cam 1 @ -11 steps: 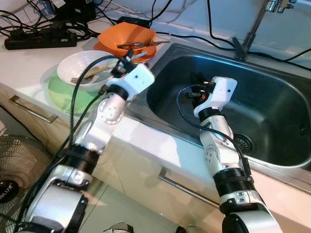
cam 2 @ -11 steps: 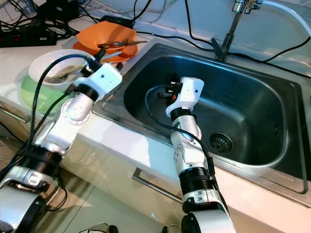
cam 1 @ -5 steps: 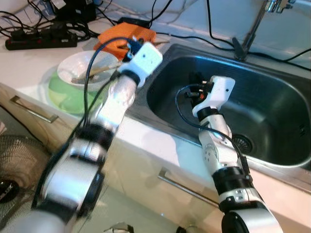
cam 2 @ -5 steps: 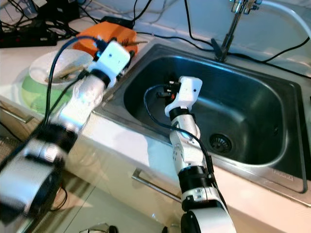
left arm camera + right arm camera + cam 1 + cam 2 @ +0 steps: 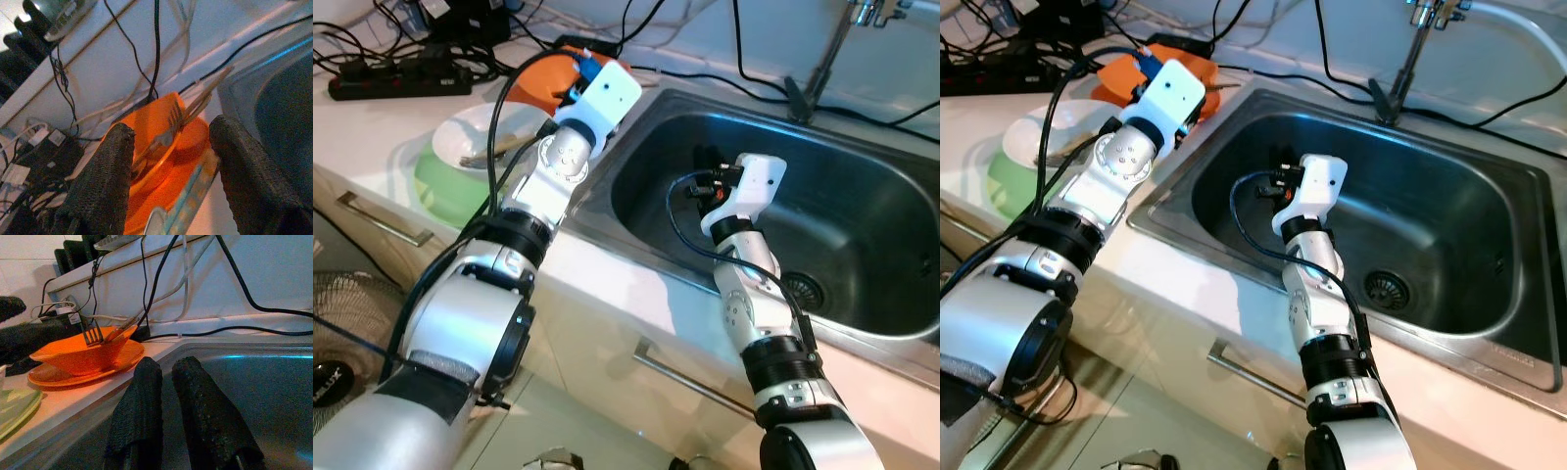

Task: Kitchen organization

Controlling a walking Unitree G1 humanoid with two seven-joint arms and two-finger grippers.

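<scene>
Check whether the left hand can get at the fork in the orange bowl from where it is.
Probably yes. The left hand is open right in front of the orange bowl, and the fork leaning on its rim lies between the fingers' line with nothing blocking.

Sink (image 5: 862,225) basin showing brushed metal, dull sheen. Orange bowl (image 5: 78,357) and plate (image 5: 58,376) beyond right end effector (image 5: 166,382) looking glossy, smooth, plastic-like. Fork (image 5: 168,128) glinting metallic between left end effector (image 5: 171,147) fingers (image 5: 105,186), which are showing rough, matt black texture. Worktop (image 5: 372,127) appearing smooth, pale.
</scene>
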